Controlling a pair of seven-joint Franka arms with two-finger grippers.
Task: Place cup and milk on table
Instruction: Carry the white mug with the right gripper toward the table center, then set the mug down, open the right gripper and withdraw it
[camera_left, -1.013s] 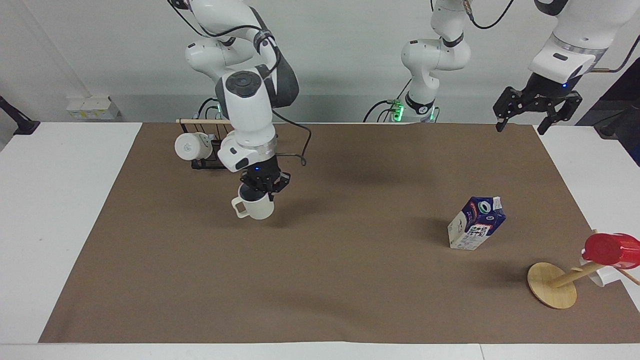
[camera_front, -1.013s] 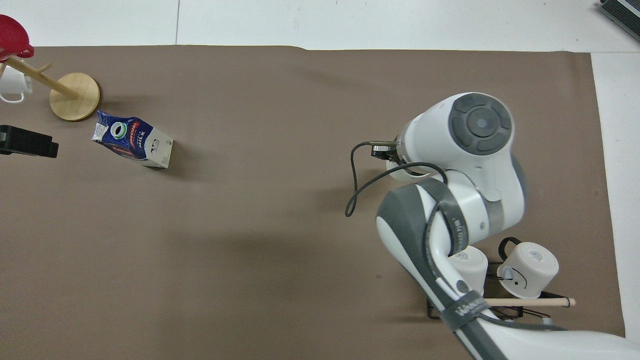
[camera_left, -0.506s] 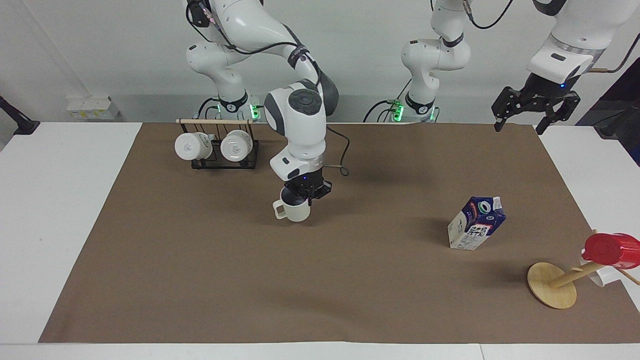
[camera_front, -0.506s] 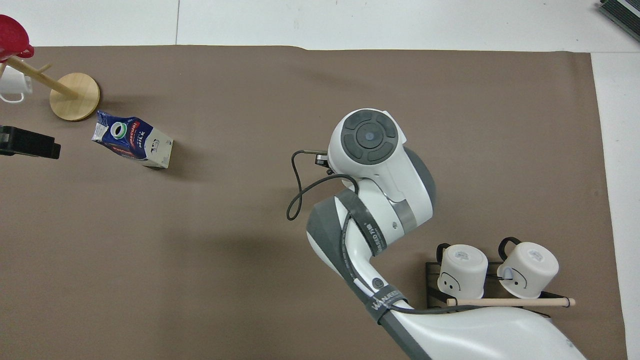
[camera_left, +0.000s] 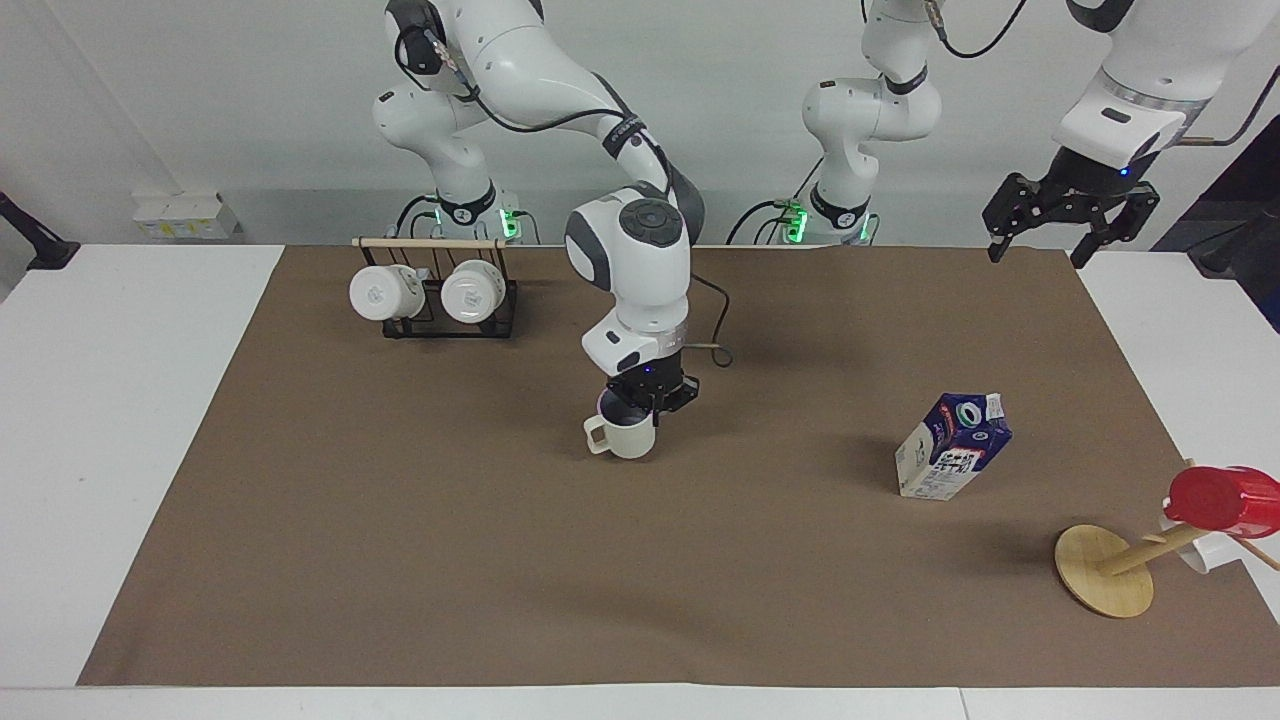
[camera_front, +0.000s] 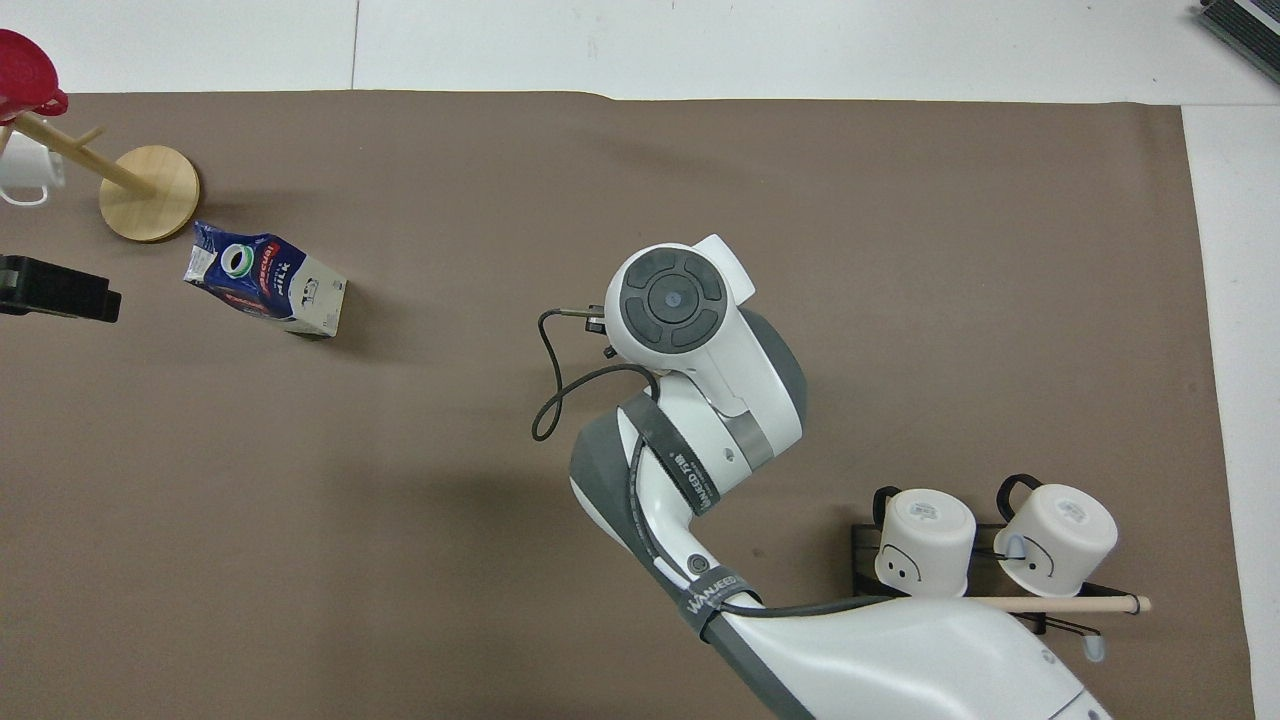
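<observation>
The cream cup (camera_left: 625, 436) stands upright, handle toward the right arm's end of the table, low over or on the brown paper (camera_left: 700, 570) near its middle; I cannot tell whether it touches. My right gripper (camera_left: 648, 398) is shut on its rim from above. In the overhead view the right arm hides the cup. The milk (camera_left: 952, 446) (camera_front: 266, 281) stands upright on the paper toward the left arm's end. My left gripper (camera_left: 1042, 240) (camera_front: 55, 290) hangs open and empty in the air over the paper's edge at that end, waiting. The white table (camera_left: 120, 420) shows around the paper.
A black rack with two white mugs (camera_left: 435, 292) (camera_front: 990, 545) stands near the right arm's base. A wooden disc stand (camera_left: 1103, 572) (camera_front: 150, 178) holding a red cup (camera_left: 1222, 497) (camera_front: 25, 75) stands farther from the robots than the milk.
My right gripper has carried the cup from near the mug rack toward the middle of the paper and lowered it. The left gripper and the milk have not moved.
</observation>
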